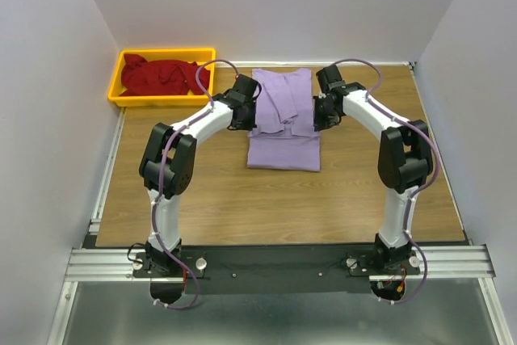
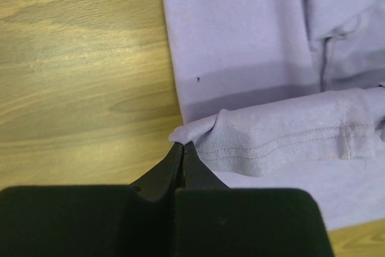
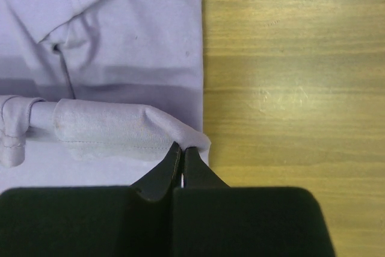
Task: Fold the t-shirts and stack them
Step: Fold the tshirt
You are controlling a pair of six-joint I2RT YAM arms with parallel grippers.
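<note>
both arms reach from the black metal base rail [image 1: 275,260] at the near edge towards mid-table. the left gripper [image 2: 182,144] is clenched on a raised pinch of cloth at the left edge of the light lavender purple cloth t-shirt [image 1: 283,151]. the right gripper [image 3: 182,147] is clenched likewise on its right edge. the shirt lies flat at the centre of the table, towards the far side, sleeves turned in over the body.

judgement: a lengthwise fold of this shirt is in hand. the next move calls for both arms to travel together and level, so the pinched band keeps straight, then to let go.

the dark red cloth t-shirt [image 1: 161,77] lies crumpled in the yellow plastic bin [image 1: 117,90] at far left, not yet folded.

surface: wood-grain table [image 1: 242,208]. room: plain white walls [image 1: 266,6] on three sides.
</note>
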